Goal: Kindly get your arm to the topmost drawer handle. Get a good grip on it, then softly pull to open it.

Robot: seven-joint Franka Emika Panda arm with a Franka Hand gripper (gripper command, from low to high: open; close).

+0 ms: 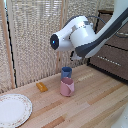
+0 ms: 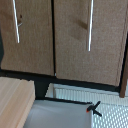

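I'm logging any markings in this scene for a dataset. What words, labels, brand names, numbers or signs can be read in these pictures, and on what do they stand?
None can be read in either view.
The arm: glossy white shell and black round cap, no lettering visible.
Pink cup and blue cup: plain.
Plate: only a faint rim pattern, no text.
Drawer fronts and silver handle in the wrist view: bare wood grain and metal.
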